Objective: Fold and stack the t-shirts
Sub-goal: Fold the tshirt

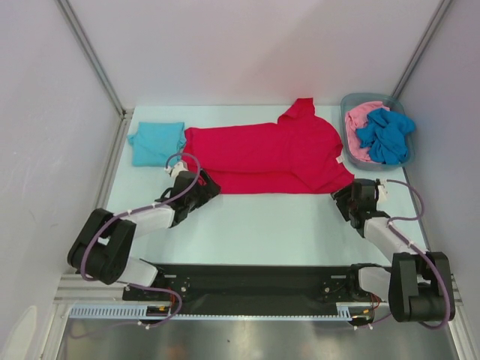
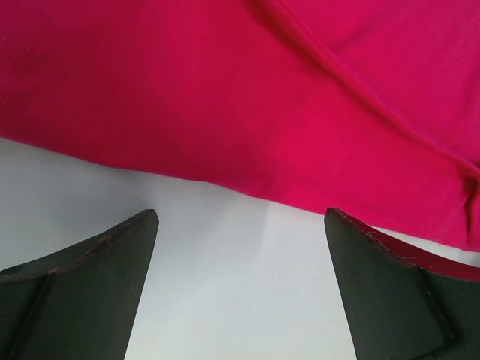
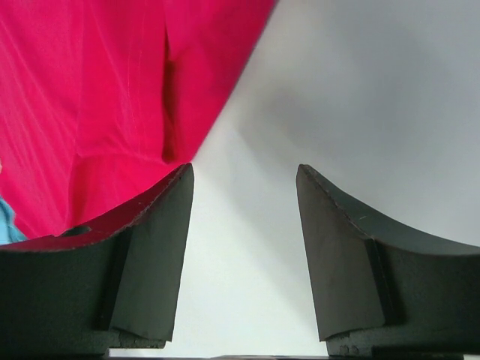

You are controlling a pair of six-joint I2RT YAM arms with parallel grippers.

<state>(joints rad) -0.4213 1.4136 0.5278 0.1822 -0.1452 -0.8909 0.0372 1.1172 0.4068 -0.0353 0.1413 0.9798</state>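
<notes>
I see the red t-shirt (image 1: pixel 270 154) stretched left to right across the counter (image 1: pixel 262 225), its near edge just beyond both arms' wide, empty jaws.

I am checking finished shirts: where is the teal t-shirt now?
In the top view, the teal t-shirt lies at the far left of the table, beside the left end of the spread-out red t-shirt.

We see both arms stretched forward from bases at the table's (image 1: pixel 262 225) near edge, forearms low. Left gripper (image 1: pixel 208 183) points inward toward the middle, jaws fully apart, dark fingers (image 2: pixel 97 285) spread wide. Right gripper (image 1: pixel 343 198) points inward from the right side, jaws also apart, slightly narrower, fingers (image 3: pixel 150 247) just above the surface.
</notes>
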